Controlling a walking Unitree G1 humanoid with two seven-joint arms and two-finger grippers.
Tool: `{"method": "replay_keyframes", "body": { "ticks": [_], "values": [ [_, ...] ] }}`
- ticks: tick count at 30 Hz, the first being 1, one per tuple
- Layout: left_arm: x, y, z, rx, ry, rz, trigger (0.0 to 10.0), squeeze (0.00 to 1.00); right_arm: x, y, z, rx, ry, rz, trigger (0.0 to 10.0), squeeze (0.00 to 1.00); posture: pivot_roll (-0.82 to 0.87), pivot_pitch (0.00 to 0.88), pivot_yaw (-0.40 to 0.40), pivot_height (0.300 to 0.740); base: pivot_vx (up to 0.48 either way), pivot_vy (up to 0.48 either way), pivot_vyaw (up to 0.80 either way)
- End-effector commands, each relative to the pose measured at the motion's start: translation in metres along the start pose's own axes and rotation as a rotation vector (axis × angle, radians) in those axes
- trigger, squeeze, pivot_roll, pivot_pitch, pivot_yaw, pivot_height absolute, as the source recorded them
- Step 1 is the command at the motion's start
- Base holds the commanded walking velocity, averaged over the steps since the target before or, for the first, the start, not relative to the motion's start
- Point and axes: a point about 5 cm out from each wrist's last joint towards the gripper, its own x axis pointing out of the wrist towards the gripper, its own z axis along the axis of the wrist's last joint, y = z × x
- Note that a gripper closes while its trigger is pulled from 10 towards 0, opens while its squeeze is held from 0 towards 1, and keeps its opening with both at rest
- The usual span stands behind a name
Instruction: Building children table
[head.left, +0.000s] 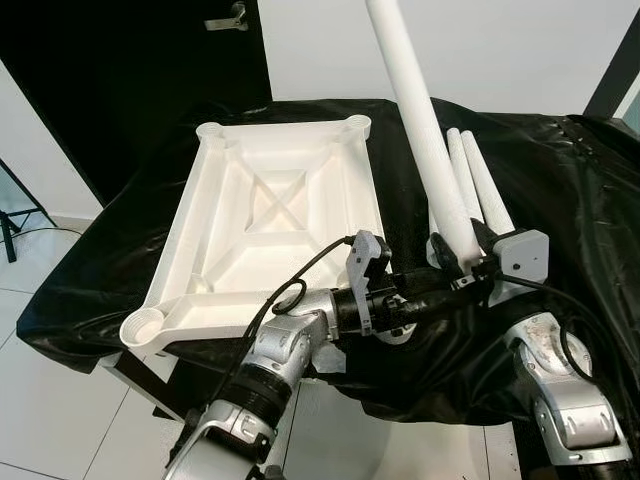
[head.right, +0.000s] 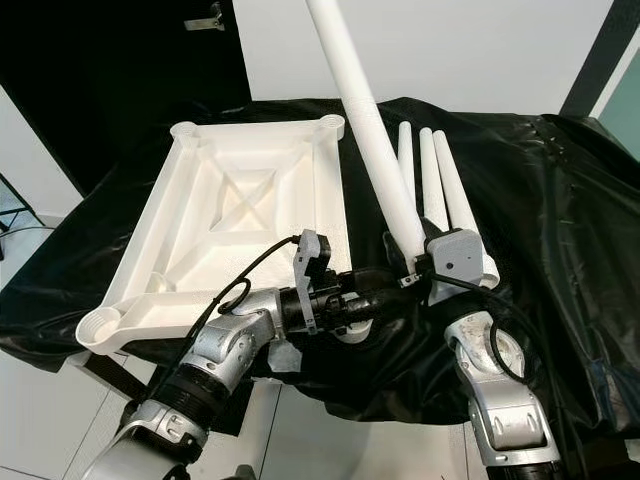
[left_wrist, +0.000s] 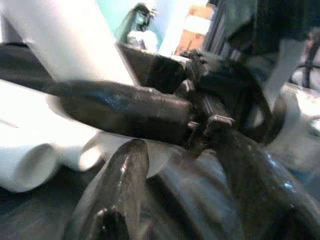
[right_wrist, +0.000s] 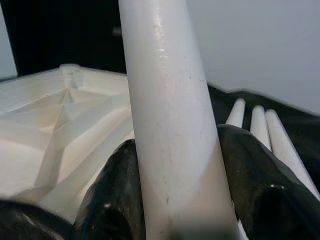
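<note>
A white tabletop lies upside down on the black-covered table, with round leg sockets at its corners. My right gripper is shut on the lower end of a white table leg, which tilts up and away over the table. In the right wrist view the leg sits between both black fingers. Three more legs lie side by side just behind it. My left gripper reaches in from the left just under the held leg's base, its fingers apart.
A black sheet covers the work table and hangs over its front edge. A dark door and a white wall stand behind. Tiled floor shows at the left, with a stand's foot.
</note>
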Motion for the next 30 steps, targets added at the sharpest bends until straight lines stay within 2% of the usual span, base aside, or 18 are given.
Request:
{"method": "replay_keyframes", "body": {
  "ticks": [1, 3, 4, 6, 9, 10, 12, 14, 16, 17, 18, 19, 20, 21, 22, 23, 24, 30],
  "values": [
    [-0.022, 0.019, 0.023, 0.102, -0.051, 0.113, 10.0, 0.00, -0.012, -0.007, -0.022, -0.016, 0.116, -0.009, 10.0, 0.00, 0.09, 0.000, 0.040, 0.740, 0.000, 0.000, 0.00],
    [-0.025, 0.020, 0.024, 0.103, -0.045, 0.114, 10.0, 0.00, -0.012, -0.008, -0.022, -0.018, 0.113, -0.009, 10.0, 0.00, 0.09, 0.000, 0.038, 0.740, 0.000, 0.000, 0.00],
    [-0.031, 0.022, 0.025, 0.113, -0.030, 0.120, 10.0, 0.00, -0.011, -0.008, -0.022, -0.020, 0.113, -0.006, 10.0, 0.00, 0.10, 0.000, 0.031, 0.740, 0.000, 0.000, 0.00],
    [-0.031, 0.022, 0.025, 0.113, -0.030, 0.120, 10.0, 0.00, -0.011, -0.008, -0.022, -0.020, 0.113, -0.006, 10.0, 0.00, 0.10, 0.000, 0.031, 0.740, 0.000, 0.000, 0.00],
    [-0.049, 0.024, 0.026, 0.126, 0.017, 0.109, 10.0, 0.00, -0.011, -0.008, -0.022, -0.023, 0.112, 0.006, 10.0, 0.00, 0.11, 0.000, 0.025, 0.740, 0.000, 0.000, 0.00],
    [-0.049, 0.024, 0.026, 0.126, 0.017, 0.109, 10.0, 0.00, -0.011, -0.008, -0.022, -0.023, 0.112, 0.006, 10.0, 0.00, 0.11, 0.000, 0.025, 0.740, 0.000, 0.000, 0.00],
    [-0.062, 0.025, 0.029, 0.118, 0.019, 0.119, 10.0, 0.00, -0.010, -0.006, -0.021, -0.027, 0.106, 0.017, 10.0, 0.00, 0.11, 0.000, 0.026, 0.740, 0.000, 0.000, 0.00],
    [-0.062, 0.025, 0.029, 0.118, 0.019, 0.119, 10.0, 0.00, -0.010, -0.006, -0.021, -0.027, 0.106, 0.017, 10.0, 0.00, 0.11, 0.000, 0.026, 0.740, 0.000, 0.000, 0.00],
    [-0.064, 0.026, 0.033, 0.103, -0.014, 0.136, 10.0, 0.00, -0.010, -0.005, -0.020, -0.034, 0.101, 0.023, 10.0, 0.00, 0.11, 0.000, 0.026, 0.740, 0.000, 0.000, 0.00],
    [-0.062, 0.029, 0.038, 0.083, -0.071, 0.172, 10.0, 0.00, -0.009, -0.003, -0.019, -0.046, 0.093, 0.029, 10.0, 0.00, 0.12, 0.000, 0.030, 0.740, 0.000, 0.000, 0.00],
    [-0.056, 0.035, 0.044, 0.035, -0.156, 0.234, 10.0, 0.00, -0.009, -0.002, -0.018, -0.068, 0.081, 0.039, 10.0, 0.00, 0.12, 0.000, 0.032, 0.740, 0.000, 0.000, 0.00],
    [-0.056, 0.035, 0.044, 0.035, -0.156, 0.234, 10.0, 0.00, -0.009, -0.002, -0.018, -0.068, 0.081, 0.039, 10.0, 0.00, 0.12, 0.000, 0.032, 0.740, 0.000, 0.000, 0.00],
    [-0.049, 0.040, 0.047, -0.021, -0.221, 0.274, 10.0, 0.00, -0.010, 0.000, -0.017, -0.087, 0.071, 0.048, 10.0, 0.00, 0.12, 0.000, 0.033, 0.740, 0.000, 0.000, 0.00],
    [-0.049, 0.040, 0.047, -0.021, -0.221, 0.274, 10.0, 0.00, -0.010, 0.000, -0.017, -0.087, 0.071, 0.048, 10.0, 0.00, 0.12, 0.000, 0.033, 0.740, 0.000, 0.000, 0.00],
    [-0.043, 0.042, 0.048, -0.063, -0.260, 0.299, 10.0, 0.00, -0.010, 0.001, -0.016, -0.103, 0.063, 0.054, 10.0, 0.00, 0.12, 0.000, 0.033, 0.740, 0.000, 0.000, 0.00],
    [-0.036, 0.043, 0.049, -0.106, -0.293, 0.307, 10.0, 0.90, -0.011, 0.002, -0.016, -0.121, 0.056, 0.062, 10.0, 0.00, 0.12, 0.000, 0.035, 0.740, 0.000, 0.000, 0.00],
    [-0.030, 0.042, 0.051, -0.142, -0.331, 0.289, 10.0, 1.00, -0.011, 0.002, -0.015, -0.135, 0.049, 0.065, 10.0, 0.00, 0.11, 0.000, 0.040, 0.740, 0.000, 0.000, 0.00],
    [-0.020, 0.039, 0.057, -0.209, -0.386, 0.264, 10.0, 1.00, -0.011, 0.003, -0.014, -0.163, 0.034, 0.064, 10.0, 0.00, 0.10, 0.000, 0.044, 0.740, 0.000, 0.000, 0.00]
  ]
}}
